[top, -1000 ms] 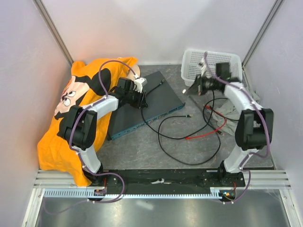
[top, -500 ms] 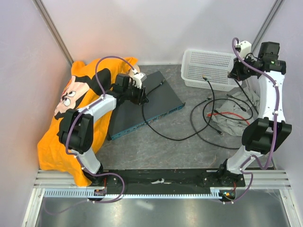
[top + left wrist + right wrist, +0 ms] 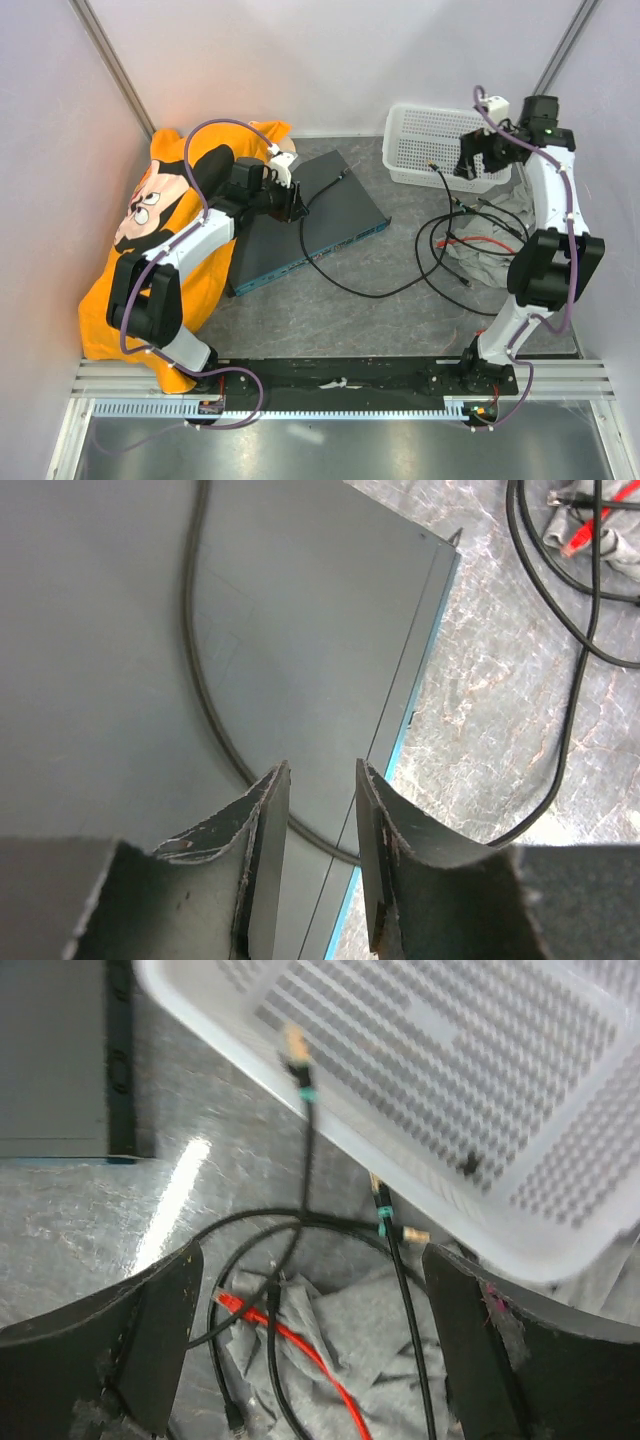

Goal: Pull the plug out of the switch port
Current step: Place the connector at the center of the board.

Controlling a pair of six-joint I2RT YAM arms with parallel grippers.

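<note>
The switch lies flat at centre left, teal front face towards the arms. A black cable runs over its top, off the front edge and loops right across the table. Its plug, gold-tipped with a teal band, rests on the white basket's rim, far from the switch. My left gripper hovers over the switch top, jaws slightly apart with nothing between them. My right gripper hangs wide open and empty, beside the plug.
The white mesh basket stands at the back right. A red cable and more black leads lie on a crumpled grey cloth. An orange printed shirt covers the left side.
My right gripper was shut on another black cable, carried it right, onto the grey cloth, then opened and let it go. The left gripper rose a little over the switch.
</note>
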